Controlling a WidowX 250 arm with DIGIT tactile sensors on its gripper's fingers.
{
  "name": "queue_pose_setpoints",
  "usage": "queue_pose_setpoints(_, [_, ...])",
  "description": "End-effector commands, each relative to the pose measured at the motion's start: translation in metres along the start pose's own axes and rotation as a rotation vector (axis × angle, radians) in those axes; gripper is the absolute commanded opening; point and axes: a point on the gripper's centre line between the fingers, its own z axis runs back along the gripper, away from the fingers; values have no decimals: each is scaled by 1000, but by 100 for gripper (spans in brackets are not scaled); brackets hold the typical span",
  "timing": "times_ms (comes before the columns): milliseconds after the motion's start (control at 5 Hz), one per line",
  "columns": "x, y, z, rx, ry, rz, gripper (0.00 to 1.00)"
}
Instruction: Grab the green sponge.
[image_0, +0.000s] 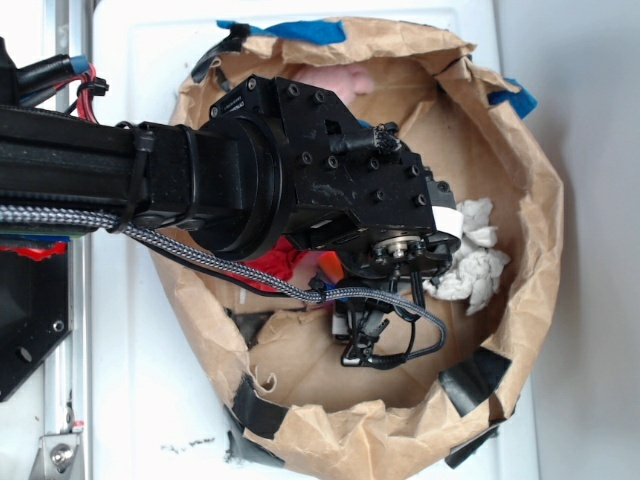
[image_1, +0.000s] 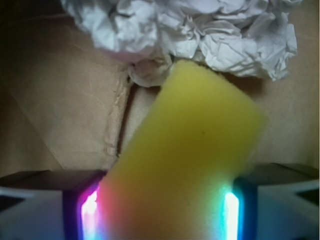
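Two finger pads (image_1: 45, 205) of the gripper (image_1: 160, 210) sit at the bottom corners of the wrist view, at 7 and 5 o'clock, with the green sponge (image_1: 190, 150) clamped between them. Jaws are closed on the sponge; its lower end fills the gap from pad to pad. Coloured light glows along both inner pad edges, pink-violet on one side, cyan on the other, and tints the foam.

Sponge reads yellow in this view. It leans out from the pads toward 1 o'clock, its rounded upper end reaching the crumpled white paper ball (image_1: 200, 35) that spans the top of the frame from 11 to 2 o'clock. Whether the sponge touches the paper cannot be told. Brown paper floor (image_1: 60, 110) lies behind, with a dark fold line running down near centre.

Exterior view: the black arm (image_0: 250, 170) enters from 9 o'clock and its wrist covers the middle of a brown paper bag (image_0: 520, 300) with torn, rolled-down rim. Sponge is hidden under the wrist here. Paper ball (image_0: 470, 265) lies at 3 o'clock of the wrist, inside the bag. A red cloth (image_0: 268, 268) shows just under the arm at 7 o'clock. A pale pink soft item (image_0: 335, 80) lies at 12 o'clock near the bag's far wall. Black tape patches (image_0: 475, 380) sit on the rim at 5 and 7 o'clock, blue tape (image_0: 290, 30) at 12. The bag rests on a white tabletop (image_0: 130, 400).
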Motion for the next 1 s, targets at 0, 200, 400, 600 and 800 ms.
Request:
queue_pose_setpoints(0, [-13, -2, 80, -59, -143, 28, 0])
queue_pose_setpoints(200, [-17, -3, 130, -31, -187, 59, 0])
queue_pose_setpoints(400, [-19, -9, 159, -3, -201, 81, 0])
queue_pose_setpoints(600, [-17, -19, 178, -30, -214, 86, 0])
queue_pose_setpoints(800, [-15, -23, 178, -33, -200, 93, 0])
